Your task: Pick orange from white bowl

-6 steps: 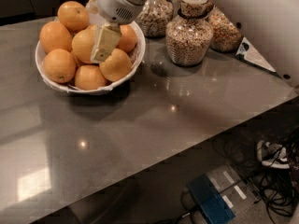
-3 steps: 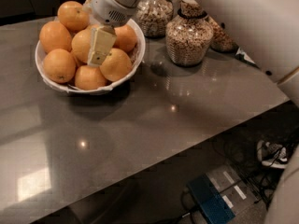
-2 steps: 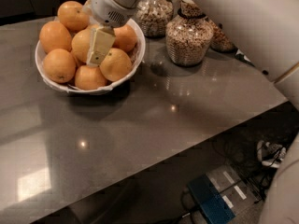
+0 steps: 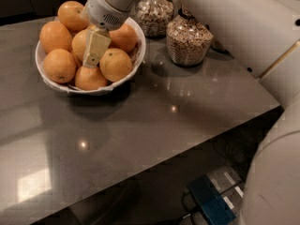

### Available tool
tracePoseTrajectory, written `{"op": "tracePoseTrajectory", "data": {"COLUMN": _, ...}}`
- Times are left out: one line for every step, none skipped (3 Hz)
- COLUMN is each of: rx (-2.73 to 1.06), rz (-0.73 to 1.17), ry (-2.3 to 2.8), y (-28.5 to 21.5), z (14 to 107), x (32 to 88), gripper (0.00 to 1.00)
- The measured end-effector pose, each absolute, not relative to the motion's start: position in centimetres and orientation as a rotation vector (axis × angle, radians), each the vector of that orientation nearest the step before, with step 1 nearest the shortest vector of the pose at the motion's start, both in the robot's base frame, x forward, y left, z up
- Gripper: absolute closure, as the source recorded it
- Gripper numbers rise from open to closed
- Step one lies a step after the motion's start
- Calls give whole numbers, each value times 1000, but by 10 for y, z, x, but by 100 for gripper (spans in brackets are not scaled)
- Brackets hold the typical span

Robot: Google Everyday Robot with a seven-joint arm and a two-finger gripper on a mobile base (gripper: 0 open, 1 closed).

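Note:
The white bowl (image 4: 125,78) stands at the back left of the grey table (image 4: 154,121) and holds several oranges. My gripper (image 4: 95,47) reaches down from above into the middle of the bowl. Its cream tip lies between a middle orange (image 4: 78,42) and a front right orange (image 4: 115,64), touching or nearly touching both. Another orange (image 4: 124,36) sits just behind the tip, partly hidden by the white wrist (image 4: 110,6). No orange is held.
Two clear glass jars of cereal (image 4: 187,42) (image 4: 153,14) stand right of the bowl at the back. My white arm (image 4: 248,36) fills the right side and hides the table's back right corner. Below the table's front edge, a blue box (image 4: 212,204) and cables lie on the floor.
The gripper has stayed in the bowl among the oranges. The arm's white body has swung further into the right of the view and now hides the rightmost jar.

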State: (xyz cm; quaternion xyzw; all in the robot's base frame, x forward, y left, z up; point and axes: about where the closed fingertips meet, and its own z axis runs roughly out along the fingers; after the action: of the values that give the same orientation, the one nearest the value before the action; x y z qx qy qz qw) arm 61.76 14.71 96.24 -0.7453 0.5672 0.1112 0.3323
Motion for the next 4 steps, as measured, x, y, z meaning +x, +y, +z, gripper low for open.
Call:
{"op": "tracePoseTrajectory", "data": {"rx": -1947, "rz": 308, "ry": 1507, "y": 153, "z": 956, "x": 621, "gripper": 16}}
{"op": "tracePoseTrajectory", "data": {"rx": -1949, "rz": 330, "ry": 1526, "y": 159, "z": 948, "x": 623, "gripper": 16}}
{"op": "tracePoseTrajectory", "data": {"rx": -1954, "rz": 356, "ry": 1543, "y": 165, "z": 938, "x": 625, "gripper": 15}}
{"op": "tracePoseTrajectory", "data": {"rx": -1956, "rz": 375, "ry": 1559, "y": 169, "z": 929, "x": 627, "gripper": 17}}
